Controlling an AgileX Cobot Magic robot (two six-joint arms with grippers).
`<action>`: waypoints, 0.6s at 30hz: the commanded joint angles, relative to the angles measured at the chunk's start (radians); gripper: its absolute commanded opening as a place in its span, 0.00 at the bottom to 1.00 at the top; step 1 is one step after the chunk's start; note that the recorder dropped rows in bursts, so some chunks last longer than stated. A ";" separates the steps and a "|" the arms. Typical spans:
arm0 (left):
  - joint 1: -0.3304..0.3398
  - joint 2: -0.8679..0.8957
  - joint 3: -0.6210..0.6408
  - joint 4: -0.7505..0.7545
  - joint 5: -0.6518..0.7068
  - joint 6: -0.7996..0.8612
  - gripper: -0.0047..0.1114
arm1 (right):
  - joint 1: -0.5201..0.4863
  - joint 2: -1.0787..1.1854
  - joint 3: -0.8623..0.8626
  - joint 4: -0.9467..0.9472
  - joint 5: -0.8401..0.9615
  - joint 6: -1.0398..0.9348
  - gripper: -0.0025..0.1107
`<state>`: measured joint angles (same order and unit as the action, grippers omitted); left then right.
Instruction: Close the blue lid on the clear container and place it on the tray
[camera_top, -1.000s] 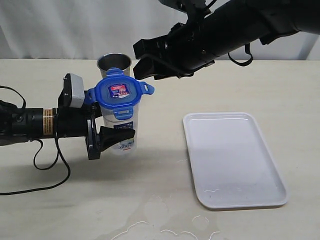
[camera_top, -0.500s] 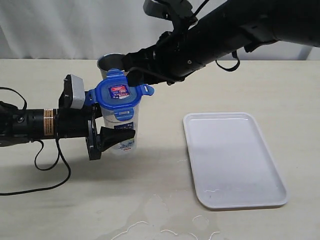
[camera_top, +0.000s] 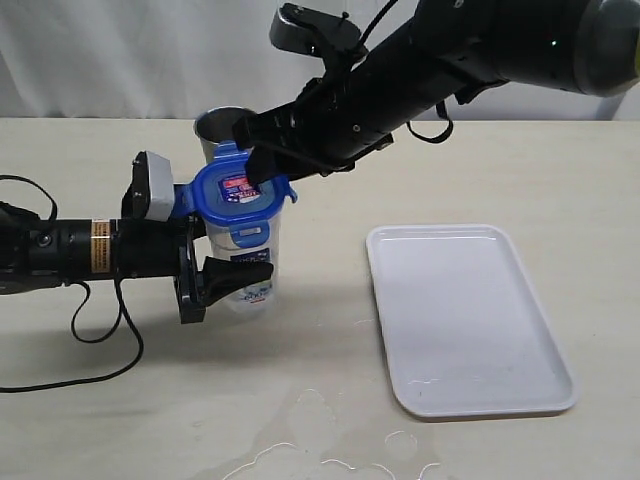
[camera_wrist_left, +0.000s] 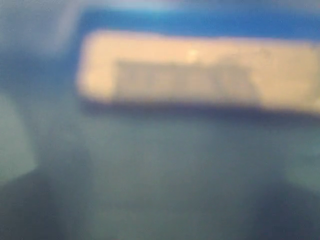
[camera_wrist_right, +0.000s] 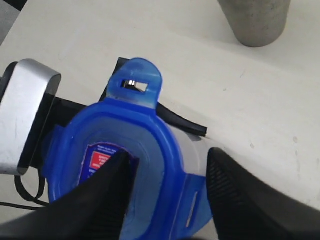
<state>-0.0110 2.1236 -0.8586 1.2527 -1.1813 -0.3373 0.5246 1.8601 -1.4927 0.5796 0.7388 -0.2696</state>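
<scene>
The clear container stands upright on the table, with my left gripper shut on its printed side from the left. The blue lid sits on its mouth, red label up. My right gripper is down at the lid's far right edge. In the right wrist view that gripper is open: one finger lies over the blue lid, the other is outside a side flap. The left wrist view is a close blur of blue and tan. The white tray lies to the right.
A steel cup stands just behind the container, also in the right wrist view as the steel cup. Water puddles shine on the table near the front edge. The left arm's cable loops on the table at the left.
My right arm has come down and to the left, from right of the steel cup onto the lid's right edge. The left gripper and container have stayed in place.
</scene>
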 joint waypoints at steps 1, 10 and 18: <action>-0.002 -0.007 -0.003 -0.036 -0.040 -0.002 0.04 | 0.002 0.020 -0.002 0.008 0.055 0.007 0.43; -0.002 -0.007 -0.003 -0.036 -0.040 -0.002 0.04 | 0.002 0.075 -0.002 0.023 0.070 0.025 0.40; -0.002 -0.007 -0.003 -0.036 -0.040 -0.005 0.04 | 0.002 0.145 -0.002 0.087 0.107 -0.016 0.30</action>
<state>-0.0053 2.1262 -0.8552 1.2498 -1.1278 -0.3457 0.5169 1.9405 -1.5154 0.6705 0.7638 -0.2452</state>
